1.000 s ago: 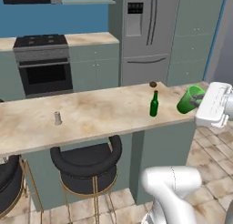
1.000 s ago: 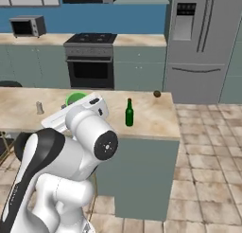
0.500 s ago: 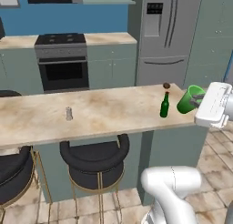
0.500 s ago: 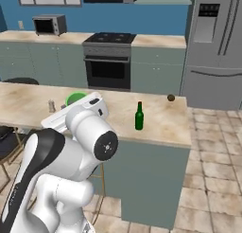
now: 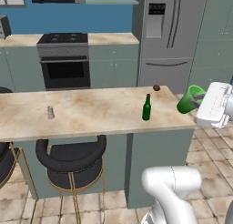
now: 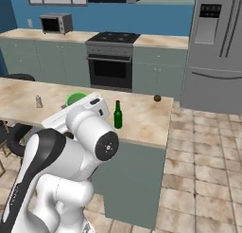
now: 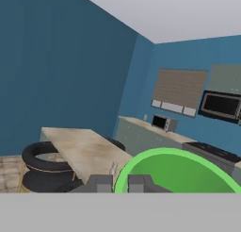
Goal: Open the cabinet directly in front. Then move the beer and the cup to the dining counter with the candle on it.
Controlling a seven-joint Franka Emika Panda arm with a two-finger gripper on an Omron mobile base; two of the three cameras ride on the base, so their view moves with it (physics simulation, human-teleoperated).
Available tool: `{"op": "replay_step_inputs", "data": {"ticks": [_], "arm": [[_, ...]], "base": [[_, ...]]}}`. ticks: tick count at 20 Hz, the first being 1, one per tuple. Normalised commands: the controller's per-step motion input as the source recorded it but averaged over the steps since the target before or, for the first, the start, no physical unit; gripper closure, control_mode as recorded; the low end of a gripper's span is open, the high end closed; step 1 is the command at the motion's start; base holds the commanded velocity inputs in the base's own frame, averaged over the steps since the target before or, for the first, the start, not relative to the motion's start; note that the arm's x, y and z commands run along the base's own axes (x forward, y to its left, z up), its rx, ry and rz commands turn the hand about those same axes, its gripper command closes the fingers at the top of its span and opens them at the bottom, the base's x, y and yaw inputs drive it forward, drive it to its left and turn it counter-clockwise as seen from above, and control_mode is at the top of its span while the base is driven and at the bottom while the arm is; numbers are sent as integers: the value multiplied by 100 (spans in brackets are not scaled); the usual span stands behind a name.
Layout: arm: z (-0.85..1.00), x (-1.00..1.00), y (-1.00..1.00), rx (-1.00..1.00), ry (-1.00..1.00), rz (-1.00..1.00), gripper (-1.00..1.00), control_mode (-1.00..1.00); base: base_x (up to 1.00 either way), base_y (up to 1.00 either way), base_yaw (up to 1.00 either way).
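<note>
The gripper (image 7: 120, 183) is clenched on the rim of the cup (image 5: 190, 99), one finger inside and one outside, and holds it tilted in the air in front of the dining counter (image 5: 91, 114). In the hand view the cup's open mouth (image 7: 176, 172) sits right at the fingertips (image 7: 100, 183), with the counter stretching away behind it.

The beer (image 5: 146, 108) stands upright on the counter near its right end, apart from the cup. In the right base view the beer (image 6: 117, 115) stands just beside the arm, and the cup (image 6: 75, 98) peeks out green behind the hand. A small dark round thing (image 5: 156, 87) lies at the counter's far edge beyond the beer, and a small grey candle (image 5: 50, 112) stands toward the left. A black stool (image 5: 70, 161) is tucked under the counter.

No label can be read on the beer; no writing legible on the fridge (image 5: 170, 36) panel or the microwave (image 6: 56, 23)
</note>
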Motion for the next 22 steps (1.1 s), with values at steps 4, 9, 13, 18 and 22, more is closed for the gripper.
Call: {"op": "replay_step_inputs", "data": {"ticks": [4, 9, 13, 18, 22], "arm": [[0, 0, 0, 0, 0, 0, 100, 100], [0, 0, 0, 0, 0, 0, 100, 100], [0, 0, 0, 0, 0, 0, 100, 100], [0, 0, 0, 0, 0, 0, 100, 100], [0, 0, 0, 0, 0, 0, 100, 100]], "base": [[8, 0, 0], [42, 20, 0], [39, 26, 0], [32, 33, 0], [61, 33, 0]]}}
